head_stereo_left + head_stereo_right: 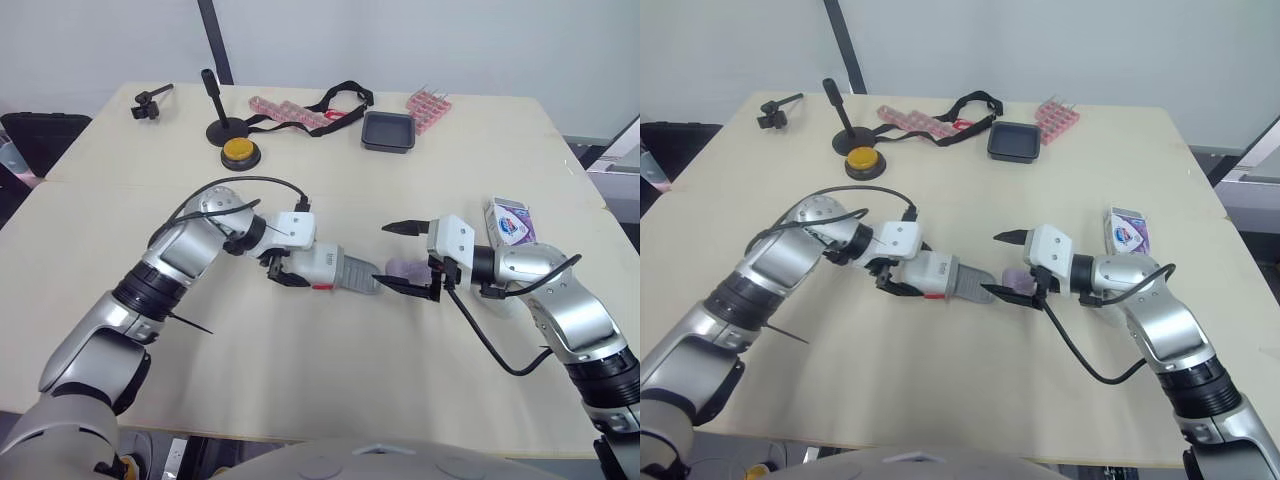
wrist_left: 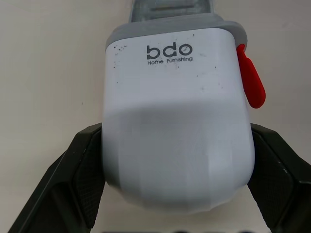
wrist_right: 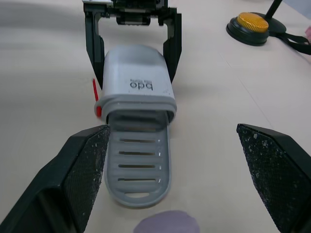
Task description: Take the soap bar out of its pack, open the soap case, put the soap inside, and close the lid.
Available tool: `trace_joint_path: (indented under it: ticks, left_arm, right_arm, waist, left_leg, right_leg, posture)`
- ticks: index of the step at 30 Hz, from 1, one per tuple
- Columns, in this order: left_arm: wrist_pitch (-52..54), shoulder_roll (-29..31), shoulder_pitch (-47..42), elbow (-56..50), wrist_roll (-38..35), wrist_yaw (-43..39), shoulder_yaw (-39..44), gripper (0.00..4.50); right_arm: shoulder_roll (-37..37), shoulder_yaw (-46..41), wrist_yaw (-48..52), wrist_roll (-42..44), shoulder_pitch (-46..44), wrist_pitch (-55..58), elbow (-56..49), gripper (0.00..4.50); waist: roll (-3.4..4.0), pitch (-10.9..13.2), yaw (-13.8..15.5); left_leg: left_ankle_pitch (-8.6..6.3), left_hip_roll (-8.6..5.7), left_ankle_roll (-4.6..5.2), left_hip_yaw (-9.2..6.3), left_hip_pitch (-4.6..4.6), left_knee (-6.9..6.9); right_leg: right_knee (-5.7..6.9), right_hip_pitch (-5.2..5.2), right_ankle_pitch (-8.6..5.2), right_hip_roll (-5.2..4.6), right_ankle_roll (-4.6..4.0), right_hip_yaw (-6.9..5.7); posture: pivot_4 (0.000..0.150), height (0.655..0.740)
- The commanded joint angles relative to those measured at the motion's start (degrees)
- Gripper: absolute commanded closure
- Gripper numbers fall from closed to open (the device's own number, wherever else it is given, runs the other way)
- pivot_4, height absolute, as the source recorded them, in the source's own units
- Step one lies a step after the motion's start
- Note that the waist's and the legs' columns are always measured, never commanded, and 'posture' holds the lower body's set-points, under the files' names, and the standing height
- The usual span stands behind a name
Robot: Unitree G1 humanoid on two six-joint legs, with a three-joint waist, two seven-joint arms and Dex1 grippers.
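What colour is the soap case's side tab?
Red tab on the soap case; left wrist view shows it best.

The soap case (image 2: 177,126) reads "bdo Home Furnishing".

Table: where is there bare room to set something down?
Free: the table's near strip, robot-side of the soap case, and the band between it and the yellow button. Crowded: far edge, around black tray and pink packs.
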Motion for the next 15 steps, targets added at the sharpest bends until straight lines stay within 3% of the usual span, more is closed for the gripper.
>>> trace_joint_path:
  ticks: [1,15]
  left_arm:
    - [-1.0,-1.0,-0.5,-1.9,0.7,0.9,-0.4,1.04]
    - [-3.9,9.6,5.4,-4.4,0.3,0.9,5.1,1.04]
  right_arm:
    - [0.1,-0.1,0.7,0.2,-0.6,-1.1,-0.9,0.01]
    - [-4.0,-1.5,3.4,0.0,2.7,-0.7,-2.2,0.01]
  waist:
    - [0.00,0.0,0.2]
    - [0.03,0.0,-0.3]
  left_leg:
    - [0.00,0.00,0.00,0.00,0.01,0.00]
    - [0.00,0.02,-0.02,0.00,0.03,-0.03]
  right_leg:
    - [-0.01,0.00,0.00,-0.01,0.00,-0.01]
    - [-0.05,0.01,0.00,0.00,0.00,-0.04]
  posture:
    - [0.150,0.7395]
    - [0.150,0.7395]
